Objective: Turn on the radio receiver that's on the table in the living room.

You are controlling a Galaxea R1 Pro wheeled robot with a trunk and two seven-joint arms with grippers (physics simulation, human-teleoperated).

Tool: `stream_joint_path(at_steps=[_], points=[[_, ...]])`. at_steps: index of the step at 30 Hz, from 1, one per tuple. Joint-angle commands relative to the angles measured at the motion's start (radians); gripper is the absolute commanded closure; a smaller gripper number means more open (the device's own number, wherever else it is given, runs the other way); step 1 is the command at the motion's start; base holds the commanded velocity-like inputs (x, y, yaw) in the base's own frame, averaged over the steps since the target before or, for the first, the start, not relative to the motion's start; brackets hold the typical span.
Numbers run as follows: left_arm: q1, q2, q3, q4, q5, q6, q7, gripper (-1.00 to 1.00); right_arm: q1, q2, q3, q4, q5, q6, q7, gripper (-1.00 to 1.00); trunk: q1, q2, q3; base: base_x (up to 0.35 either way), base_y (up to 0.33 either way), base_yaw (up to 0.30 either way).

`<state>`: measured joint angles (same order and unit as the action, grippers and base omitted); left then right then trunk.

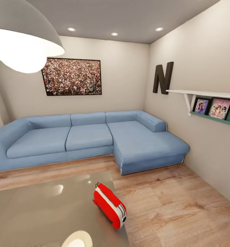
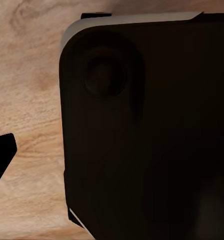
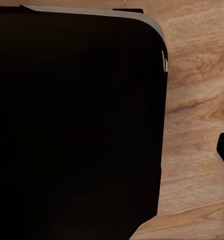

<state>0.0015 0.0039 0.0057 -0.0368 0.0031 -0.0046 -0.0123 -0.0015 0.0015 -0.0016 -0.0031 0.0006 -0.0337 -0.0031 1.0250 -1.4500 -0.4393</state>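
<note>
The living room's beige wall (image 1: 125,68) and the light wood floor (image 1: 183,202) take most of the head view, with free floor between the table and the blue sofa (image 1: 91,140). The sofa's left end is cut by the frame edge. A large white lamp (image 1: 22,37) hides the upper left corner. The table (image 1: 36,209) is cut at the left and bottom edge; its glossy top gives reflections. The radio receiver (image 1: 110,205) stands at the table's right edge, very near the drop to the floor. In both wrist views a dark rounded body covers much of the floor, and I cannot tell how the fingers of either gripper stand.
</note>
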Motion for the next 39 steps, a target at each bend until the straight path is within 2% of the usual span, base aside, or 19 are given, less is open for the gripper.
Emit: stream_joint_path(at_steps=[1, 13, 29, 39], points=[[0.0, 0.0, 0.0, 0.0, 0.0, 0.0, 0.0, -1.0, 0.0, 0.0, 0.0, 0.0, 0.0, 0.0, 0.0, -1.0, 0.0, 0.0, 0.0, 0.0, 0.0, 0.271], [0.0, 0.001, -0.001, 0.0, 0.0, 0.0, 0.0, -1.0, 0.0, 0.0, 0.0, 0.0, -0.002, 0.001, 0.0, -1.0, 0.0, 0.0, 0.0, 0.002, 0.0, 0.241], [0.0, 0.002, 0.0, -0.001, 0.001, 0.0, 0.0, -1.0, 0.0, 0.0, 0.0, 0.0, -0.003, 0.002, 0.0, -1.0, 0.0, 0.0, 0.0, 0.268, 0.0, 0.014], [0.0, 0.001, 0.0, -0.001, 0.001, 0.0, 0.0, -1.0, 0.0, -0.001, 0.0, 0.0, -0.004, 0.002, 0.0, -1.0, 0.0, 0.0, 0.0, 0.05, 0.0, 0.0]])
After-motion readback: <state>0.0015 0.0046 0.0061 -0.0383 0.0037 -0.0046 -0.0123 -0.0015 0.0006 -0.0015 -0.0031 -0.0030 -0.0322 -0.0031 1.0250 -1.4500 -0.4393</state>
